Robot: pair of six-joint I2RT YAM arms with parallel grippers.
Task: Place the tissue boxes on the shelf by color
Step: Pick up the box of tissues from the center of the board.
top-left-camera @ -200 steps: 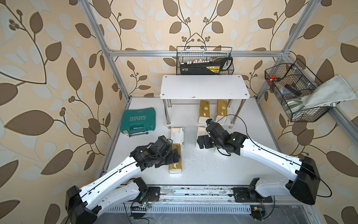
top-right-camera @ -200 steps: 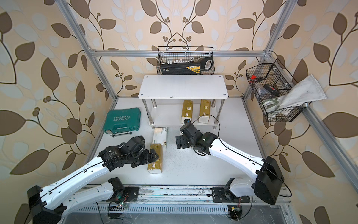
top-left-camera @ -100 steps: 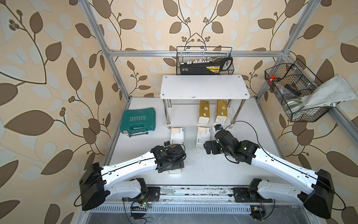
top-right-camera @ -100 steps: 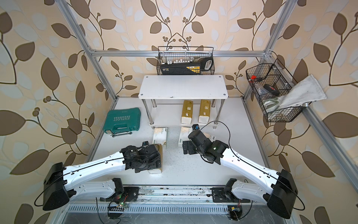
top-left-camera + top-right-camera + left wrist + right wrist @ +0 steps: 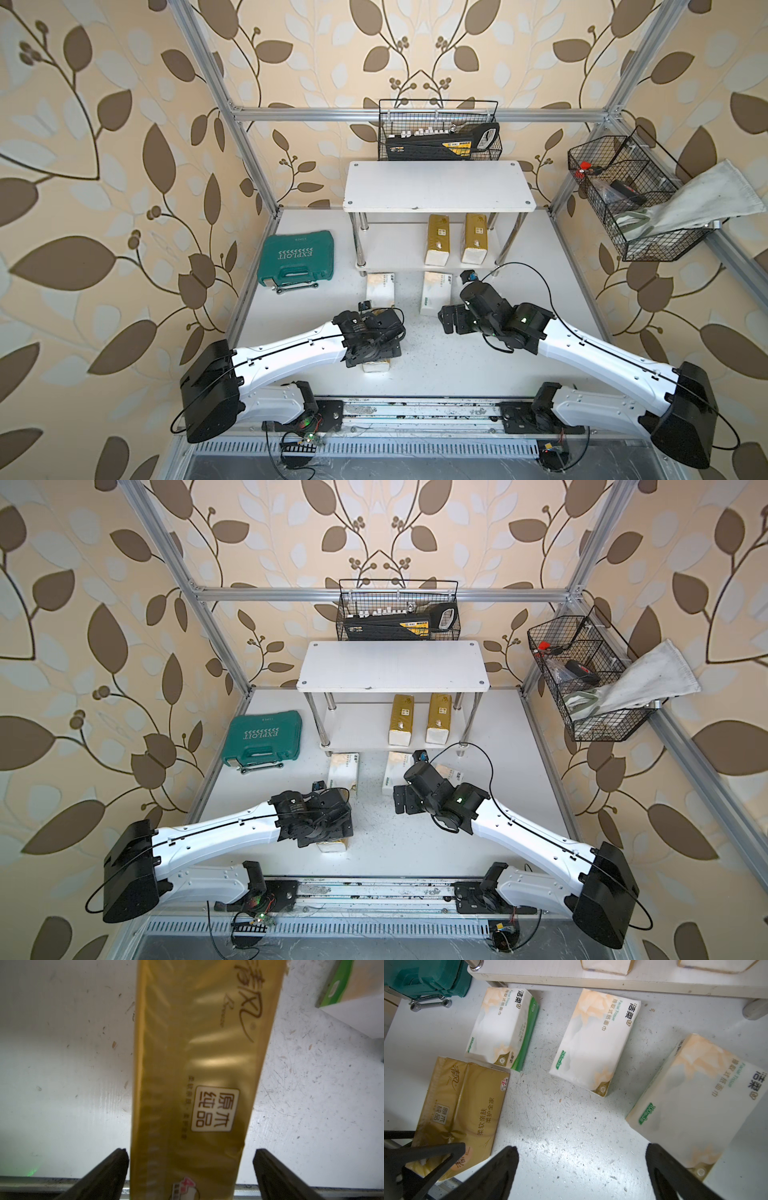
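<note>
We note beige wallpaper [image 5: 104, 137] with a brown leaf print on every wall. An aluminium frame [image 5: 415, 111] crosses the upper centre in both top views. The white tabletop [image 5: 449, 365] at lower middle is scratched and speckled. A wire basket [image 5: 390, 124] hangs upper centre. A second basket [image 5: 656, 245] hangs at right, with a cloth [image 5: 706, 199] draped over it. A green case [image 5: 297, 257] lies left of centre. The light is even.

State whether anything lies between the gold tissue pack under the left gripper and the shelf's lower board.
Nothing separates the open left gripper from the gold pack, which it straddles. Towards the shelf's lower board, a white pack lies in the path, so the gold pack probably needs lifting over it.
</note>
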